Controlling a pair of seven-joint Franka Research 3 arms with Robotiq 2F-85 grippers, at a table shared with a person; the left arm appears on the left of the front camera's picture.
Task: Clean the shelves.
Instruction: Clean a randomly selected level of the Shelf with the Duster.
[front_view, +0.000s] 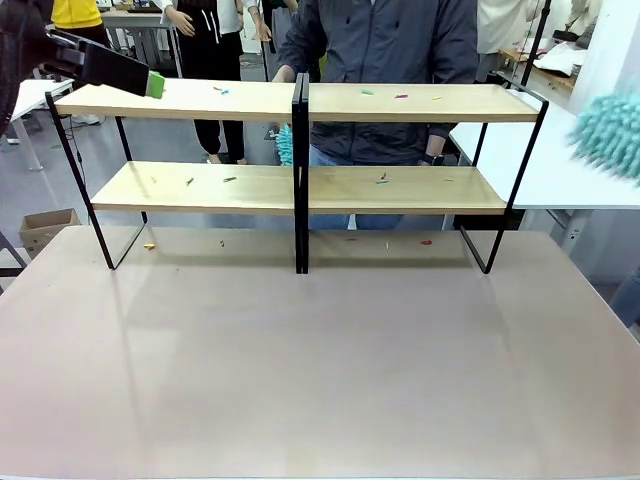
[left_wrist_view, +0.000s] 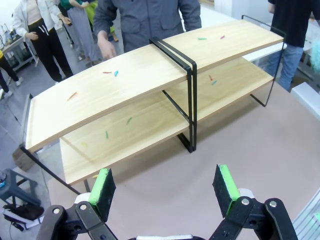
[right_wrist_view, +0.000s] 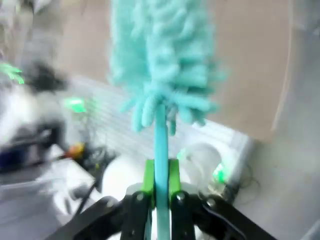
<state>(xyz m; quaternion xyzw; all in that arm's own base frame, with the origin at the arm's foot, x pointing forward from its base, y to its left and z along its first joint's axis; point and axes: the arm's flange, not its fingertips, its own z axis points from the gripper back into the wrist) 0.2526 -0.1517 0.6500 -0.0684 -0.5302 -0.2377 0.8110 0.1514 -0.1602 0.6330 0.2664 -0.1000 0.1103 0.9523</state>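
The shelves are two black-framed racks with light-wood boards, side by side at the table's far edge, and also show from above. Small coloured scraps lie on both tiers. My left gripper hovers by the left end of the top board; its wrist view shows it open, green pads apart, nothing between them. My right gripper is shut on the handle of a fluffy teal duster. The blurred duster head hangs at the right edge, right of the shelves.
A person in a grey jacket stands right behind the shelves, with something teal at waist height. Scraps also dot the beige table under the racks. A white table stands at back right, a cardboard box on the floor at left.
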